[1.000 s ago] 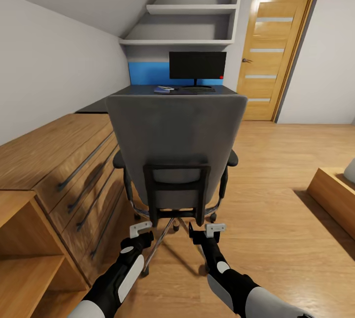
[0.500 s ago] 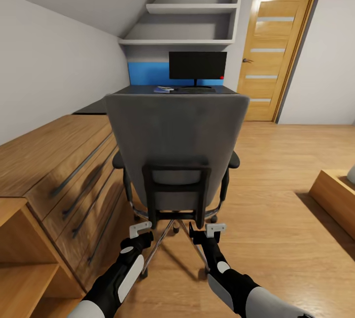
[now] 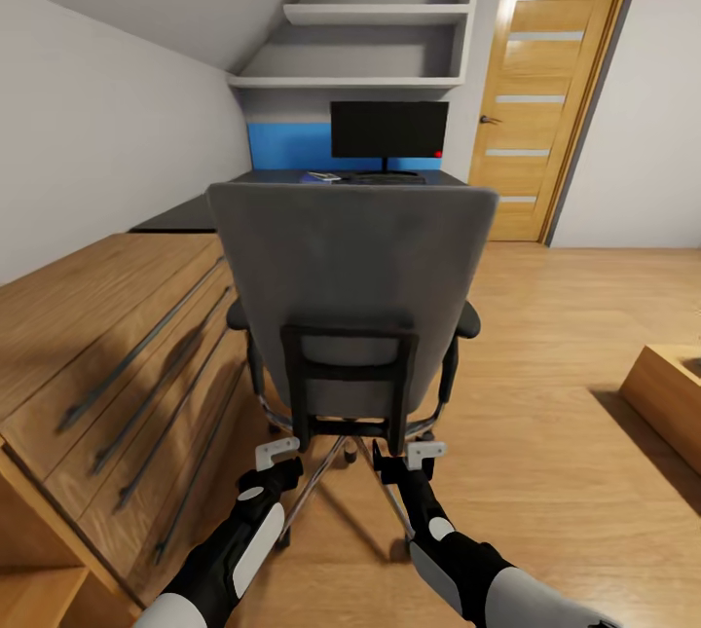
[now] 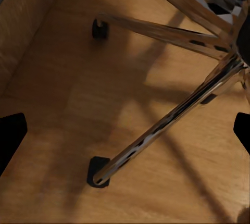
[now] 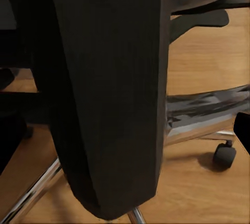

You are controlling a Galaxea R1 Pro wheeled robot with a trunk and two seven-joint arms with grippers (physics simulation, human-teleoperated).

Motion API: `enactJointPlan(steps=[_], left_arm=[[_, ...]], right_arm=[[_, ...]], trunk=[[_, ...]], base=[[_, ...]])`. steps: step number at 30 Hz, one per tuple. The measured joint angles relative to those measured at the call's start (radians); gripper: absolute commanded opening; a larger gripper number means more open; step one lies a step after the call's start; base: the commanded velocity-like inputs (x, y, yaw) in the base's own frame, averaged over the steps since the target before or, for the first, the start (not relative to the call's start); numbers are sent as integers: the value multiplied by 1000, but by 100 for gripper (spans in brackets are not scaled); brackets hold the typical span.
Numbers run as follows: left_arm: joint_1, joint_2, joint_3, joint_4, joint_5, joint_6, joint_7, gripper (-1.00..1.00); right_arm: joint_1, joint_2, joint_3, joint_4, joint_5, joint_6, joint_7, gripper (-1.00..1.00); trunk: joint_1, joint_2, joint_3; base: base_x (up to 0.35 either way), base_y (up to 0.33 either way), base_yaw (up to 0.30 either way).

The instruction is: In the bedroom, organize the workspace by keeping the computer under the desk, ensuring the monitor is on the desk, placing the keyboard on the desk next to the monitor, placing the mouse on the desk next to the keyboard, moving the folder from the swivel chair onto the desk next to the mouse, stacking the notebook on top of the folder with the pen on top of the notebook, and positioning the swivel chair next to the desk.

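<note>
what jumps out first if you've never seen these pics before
The tall grey back of the swivel chair stands dead centre in the head view, squarely between the robot and the desk. Behind it the black monitor sits on the desk against the blue panel, with a wooden door to its right. At the bottom edge, the left tool and right tool hang low by the chair's chrome base.
</note>
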Motion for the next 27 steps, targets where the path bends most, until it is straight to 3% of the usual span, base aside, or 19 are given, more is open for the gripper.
enactJointPlan(steps=[16, 27], left_arm=[[0, 0, -1, 1, 7, 0, 1, 100], [0, 0, 0, 0, 3, 0, -1, 100]], right_arm=[[0, 0, 0, 1, 0, 0, -1, 100], [0, 0, 0, 2, 2, 0, -1, 100]], trunk=[[0, 0, 8], [0, 0, 8]], base=[[172, 0, -220], [151, 0, -32]])
